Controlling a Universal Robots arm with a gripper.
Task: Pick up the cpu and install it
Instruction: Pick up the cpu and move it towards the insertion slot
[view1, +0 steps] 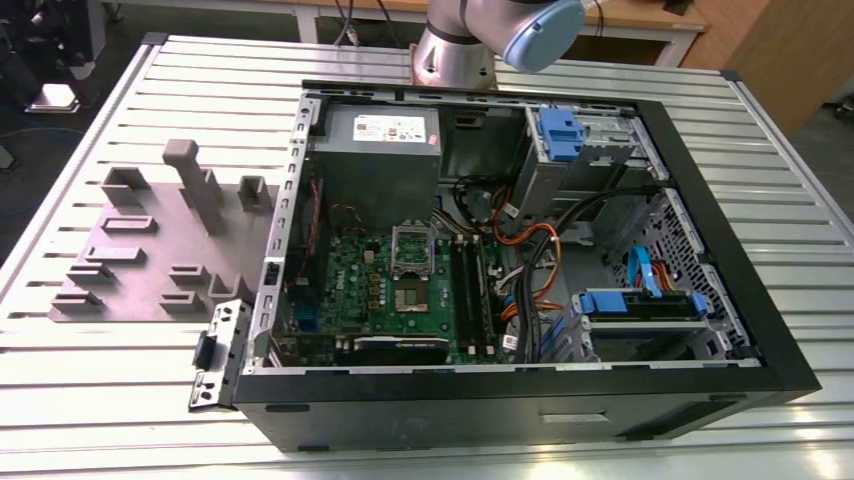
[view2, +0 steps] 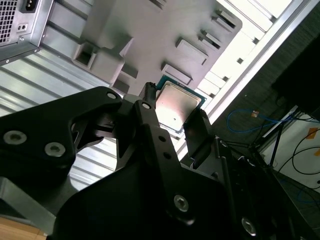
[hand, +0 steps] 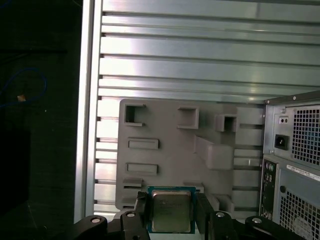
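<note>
Grey tray (hand: 165, 160) behind cpu (hand: 171, 212) (in gripper (hand: 171, 200))

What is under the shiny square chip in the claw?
Under the small flat silvery square cpu, held by the black gripper, lies the grey plastic slotted tray on the ribbed metal table. The tray part straight beneath is covered.

I'm in a robotics lab or workshop. Below my gripper (hand: 171, 202), a slatted aluminium bench (view1: 80, 420) carries a grey moulded parts fixture (hand: 170, 150) and, beside that, an opened computer tower (view1: 534, 420), its boards and wiring bare.
</note>
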